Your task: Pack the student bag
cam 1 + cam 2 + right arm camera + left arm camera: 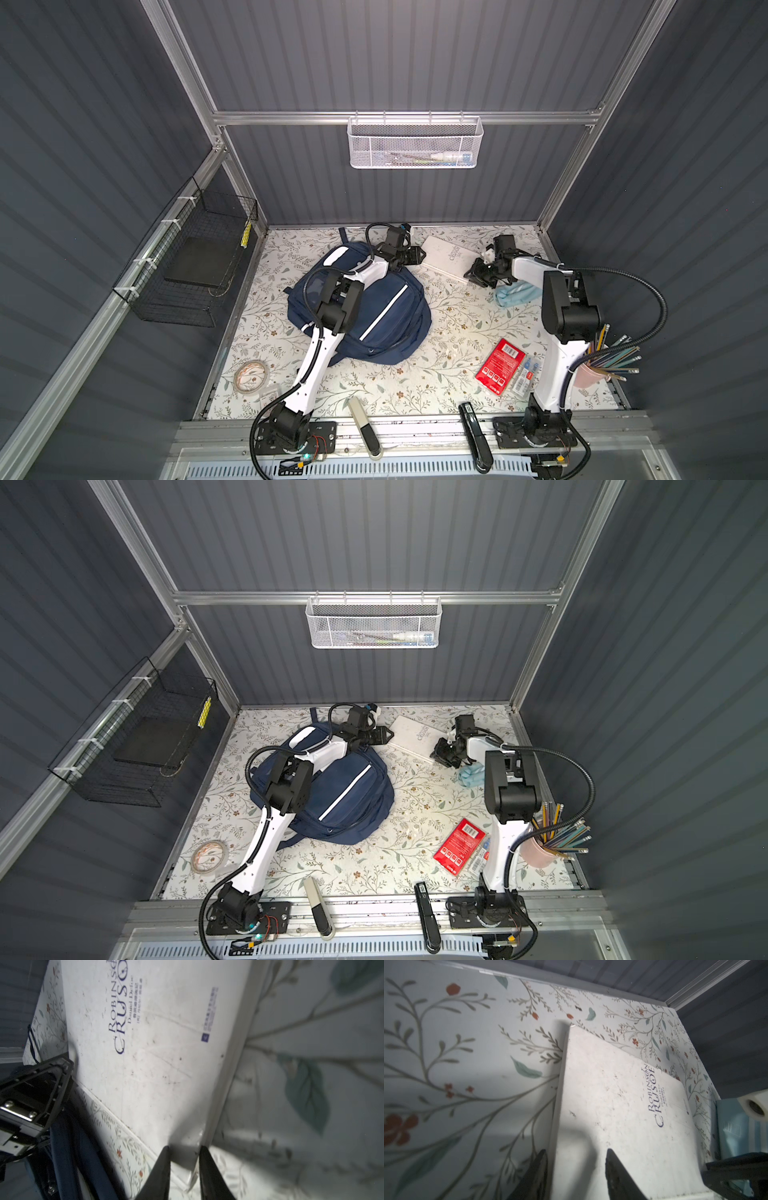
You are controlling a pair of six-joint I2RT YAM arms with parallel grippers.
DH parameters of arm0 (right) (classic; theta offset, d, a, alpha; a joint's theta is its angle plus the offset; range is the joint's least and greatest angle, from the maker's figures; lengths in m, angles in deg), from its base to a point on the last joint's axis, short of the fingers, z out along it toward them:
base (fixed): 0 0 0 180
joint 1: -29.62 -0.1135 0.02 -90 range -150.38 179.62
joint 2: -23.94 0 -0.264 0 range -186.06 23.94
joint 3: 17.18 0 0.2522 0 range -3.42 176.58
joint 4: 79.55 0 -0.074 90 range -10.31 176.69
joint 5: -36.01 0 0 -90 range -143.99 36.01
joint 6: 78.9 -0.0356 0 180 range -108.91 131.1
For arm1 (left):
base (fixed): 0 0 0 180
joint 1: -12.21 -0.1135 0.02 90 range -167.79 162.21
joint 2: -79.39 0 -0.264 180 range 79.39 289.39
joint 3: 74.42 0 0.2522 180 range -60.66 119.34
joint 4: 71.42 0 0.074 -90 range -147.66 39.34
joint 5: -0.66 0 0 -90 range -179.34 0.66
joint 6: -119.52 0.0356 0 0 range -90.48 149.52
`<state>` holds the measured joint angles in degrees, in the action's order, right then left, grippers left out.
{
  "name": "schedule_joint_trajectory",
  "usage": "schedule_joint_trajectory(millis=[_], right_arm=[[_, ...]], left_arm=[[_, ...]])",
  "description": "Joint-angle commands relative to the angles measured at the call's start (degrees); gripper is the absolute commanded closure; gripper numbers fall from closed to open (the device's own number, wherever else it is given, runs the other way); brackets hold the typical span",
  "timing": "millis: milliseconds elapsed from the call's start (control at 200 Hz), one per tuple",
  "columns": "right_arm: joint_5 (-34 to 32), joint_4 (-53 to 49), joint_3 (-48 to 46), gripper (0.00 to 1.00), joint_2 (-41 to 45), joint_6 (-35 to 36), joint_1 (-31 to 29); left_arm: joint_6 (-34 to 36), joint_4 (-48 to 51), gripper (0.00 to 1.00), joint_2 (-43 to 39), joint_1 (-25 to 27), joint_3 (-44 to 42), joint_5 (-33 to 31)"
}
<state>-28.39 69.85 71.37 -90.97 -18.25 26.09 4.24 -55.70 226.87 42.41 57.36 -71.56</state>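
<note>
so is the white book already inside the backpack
No, in a top view the white book lies out on the floral table, beside the closed-looking student bag rather than in it.

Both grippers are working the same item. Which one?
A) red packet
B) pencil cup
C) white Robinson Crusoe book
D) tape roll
C: in the wrist views the fingers of the left gripper and the right gripper each straddle an edge of the white Robinson Crusoe book, which lies next to the student bag.
</note>
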Motion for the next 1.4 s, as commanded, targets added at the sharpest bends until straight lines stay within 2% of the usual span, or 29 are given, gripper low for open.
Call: schedule_joint_trajectory(millis=[0,120,260,380,425,505,565,610,625,740,881,1041,1211,1391], right_arm=[[5.67,0.91,-4.75,0.74,6.19,-0.12,-4.8],[4.46,0.16,-12.61,0.7,10.53,-1.11,-10.36],[1.59,-1.21,-17.41,0.67,14.91,-2.28,-17.64],[0.5,-2.38,-18.43,0.63,18.81,-3.09,-18.98],[-0.94,-3.54,-18.29,0.59,20.68,-2.78,-18.88],[-3.71,-5.12,-18.08,0.46,24.51,-1.87,-18.82],[-5.66,-7.0,-17.88,0.38,26.9,-1.24,-18.59],[-5.74,-7.99,-17.52,0.35,27.74,-0.57,-18.13],[-7.71,-8.28,-17.32,0.33,27.88,-0.21,-17.92],[-7.32,-9.61,-15.88,0.3,26.86,1.46,-16.5],[-11.05,-7.39,-14.35,0.27,24.44,3.84,-12.51],[-13.41,-10.17,-8.1,0.21,16.77,6.97,-7.57],[-11.03,-9.42,-4.97,0.18,11.6,9.4,-4.88],[-8.27,-9.83,-3.59,0.19,8.8,9.72,-4.71]], left_arm=[[-0.56,3.34,0.53,-6.16,5.28,-4.81,6.18],[-1.61,4.35,0.48,-10.15,5.49,-10.54,3.44],[-0.5,4.59,0.33,-12.57,5.75,-13.53,2.52],[0.11,5.46,0.25,-14.81,6.0,-13.6,1.61],[0.23,5.81,0.22,-16.22,6.22,-13.93,-0.37],[0.31,7.83,0.12,-18.86,6.61,-14.06,-4.2],[-0.32,9.84,0.0,-20.72,6.8,-14.27,-7.08],[-0.85,10.72,0.0,-21.97,6.81,-15.16,-8.91],[-1.02,10.97,0.0,-22.23,6.81,-15.49,-9.44],[-2.21,10.75,0.0,-24.36,6.89,-19.31,-10.98],[-5.43,12.87,0.1,-28.01,8.95,-23.28,-12.99],[-13.88,9.63,0.16,-28.71,13.24,-28.7,-9.79],[-14.59,14.77,0.17,-27.33,18.09,-28.89,-23.3],[-19.72,8.77,0.14,-24.12,17.92,-31.08,-17.91]])
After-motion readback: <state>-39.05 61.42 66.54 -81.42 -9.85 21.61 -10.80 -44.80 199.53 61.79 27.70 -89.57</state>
